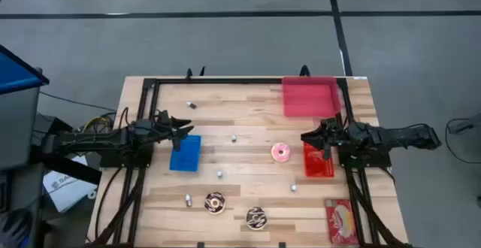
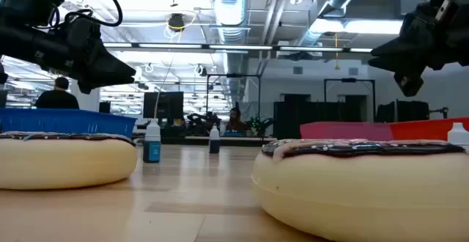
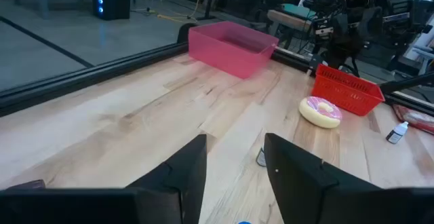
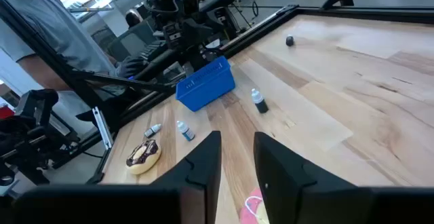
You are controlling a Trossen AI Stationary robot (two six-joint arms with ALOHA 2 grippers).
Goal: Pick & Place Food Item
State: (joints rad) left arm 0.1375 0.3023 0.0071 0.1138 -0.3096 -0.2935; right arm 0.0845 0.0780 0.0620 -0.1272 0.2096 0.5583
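Observation:
A pink-iced donut (image 1: 281, 152) lies flat on the wooden table, right of centre; the left wrist view also shows the donut (image 3: 320, 110). Two chocolate-iced donuts (image 1: 215, 201) (image 1: 256, 218) lie near the front edge and fill the low view's foreground (image 2: 66, 158) (image 2: 363, 180). My left gripper (image 1: 188, 128) (image 3: 234, 142) hovers open over the far edge of a blue basket (image 1: 186, 152), holding nothing. My right gripper (image 1: 304, 137) (image 4: 236, 137) hovers open beside a red basket (image 1: 318, 160), just right of the pink donut, also holding nothing.
A pink bin (image 1: 310, 96) stands at the far right of the table. A red packet (image 1: 343, 222) lies at the near right corner. Several small bottles (image 1: 219, 173) are scattered over the boards. A black frame (image 1: 225, 81) rims the table. A person (image 4: 41, 27) stands beyond the left side.

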